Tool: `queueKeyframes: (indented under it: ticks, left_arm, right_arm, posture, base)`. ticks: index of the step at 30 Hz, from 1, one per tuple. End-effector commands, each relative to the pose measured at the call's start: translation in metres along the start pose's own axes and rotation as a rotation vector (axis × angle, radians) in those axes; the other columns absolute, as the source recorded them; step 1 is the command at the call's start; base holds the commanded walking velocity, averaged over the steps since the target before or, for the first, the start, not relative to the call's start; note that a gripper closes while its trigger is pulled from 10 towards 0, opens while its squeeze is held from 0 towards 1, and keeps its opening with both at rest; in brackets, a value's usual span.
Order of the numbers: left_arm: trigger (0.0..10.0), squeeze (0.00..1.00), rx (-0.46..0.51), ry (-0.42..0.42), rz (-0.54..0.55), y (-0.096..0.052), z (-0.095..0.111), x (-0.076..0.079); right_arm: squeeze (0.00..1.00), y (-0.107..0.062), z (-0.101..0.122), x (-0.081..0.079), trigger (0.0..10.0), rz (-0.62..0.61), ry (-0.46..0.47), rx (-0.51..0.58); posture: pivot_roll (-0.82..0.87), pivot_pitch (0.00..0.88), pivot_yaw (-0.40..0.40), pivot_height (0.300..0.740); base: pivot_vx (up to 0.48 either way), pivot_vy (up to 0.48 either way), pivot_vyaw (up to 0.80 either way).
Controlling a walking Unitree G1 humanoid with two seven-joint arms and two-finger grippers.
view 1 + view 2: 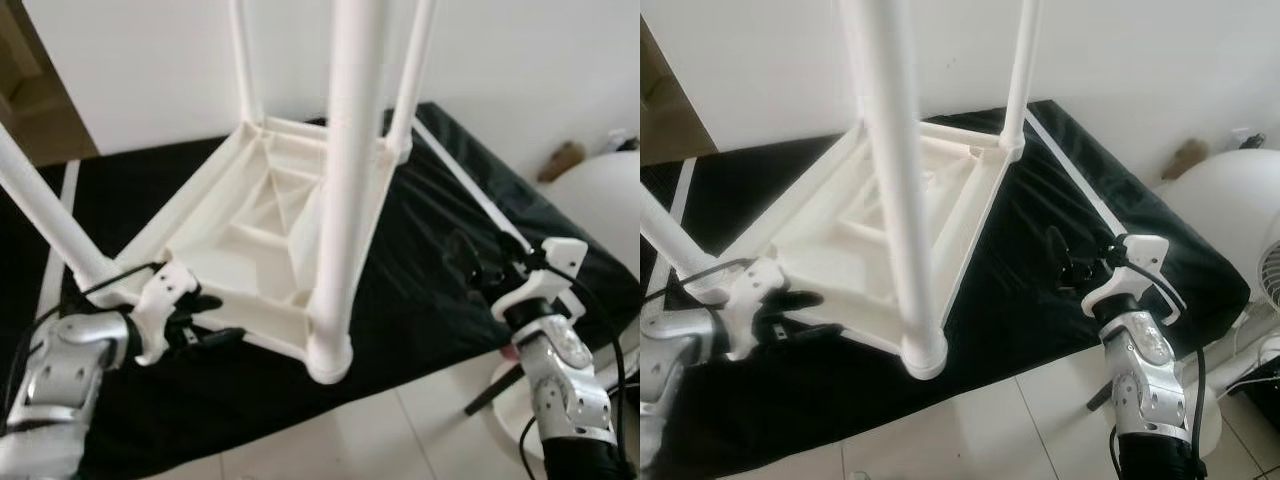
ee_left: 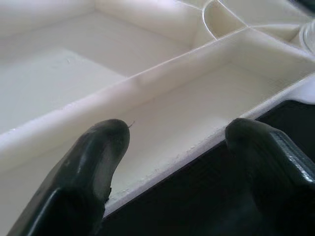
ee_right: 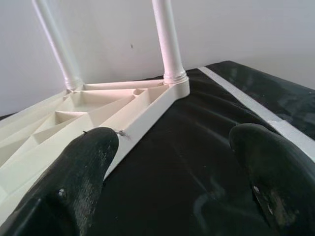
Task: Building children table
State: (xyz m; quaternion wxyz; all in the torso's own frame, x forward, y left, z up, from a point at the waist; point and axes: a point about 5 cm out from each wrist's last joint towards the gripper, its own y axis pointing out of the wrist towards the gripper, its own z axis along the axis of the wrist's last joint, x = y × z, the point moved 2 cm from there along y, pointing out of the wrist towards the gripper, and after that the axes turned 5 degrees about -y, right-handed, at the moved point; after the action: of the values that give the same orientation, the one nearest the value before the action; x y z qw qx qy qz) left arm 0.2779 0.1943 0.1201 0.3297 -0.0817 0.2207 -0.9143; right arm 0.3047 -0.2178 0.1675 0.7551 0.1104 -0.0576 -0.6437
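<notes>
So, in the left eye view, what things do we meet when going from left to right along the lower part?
left gripper at the table's near-left edge → near leg of the upturned white table → black sheet → right gripper, fingers open → white round object

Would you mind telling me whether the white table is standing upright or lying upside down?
Upside down. The white table lies with its ribbed underside facing up on the black cloth, and its legs point upward.
</notes>
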Motion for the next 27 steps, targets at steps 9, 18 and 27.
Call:
queueKeyframes:
  ticks: [9, 18, 27]
  left_arm:
    - [10.0, 0.0, -0.099, -0.028, -0.152, 0.001, -0.033, 0.054]
    - [10.0, 0.0, 0.159, 0.164, -0.215, -0.025, -0.002, 0.053]
    - [10.0, 0.0, 0.33, 0.083, -0.032, -0.084, 0.028, -0.006]
  right_arm:
    - [0.0, -0.005, 0.001, 0.006, 10.0, -0.022, -0.012, -0.008]
    - [0.0, -0.01, -0.003, 0.007, 10.0, -0.027, -0.023, -0.023]
    - [0.0, -0.014, -0.009, 0.013, 10.0, -0.039, -0.037, -0.05]
  posture:
    - [-0.01, 0.116, -0.004, 0.74]
    - [-0.01, 0.11, 0.0, 0.74]
    - [0.0, 0.083, 0.005, 0.74]
  base:
    - [0.0, 0.0, 0.0]
    - [0.0, 0.0, 0.0]
    - [0.0, 0.0, 0.0]
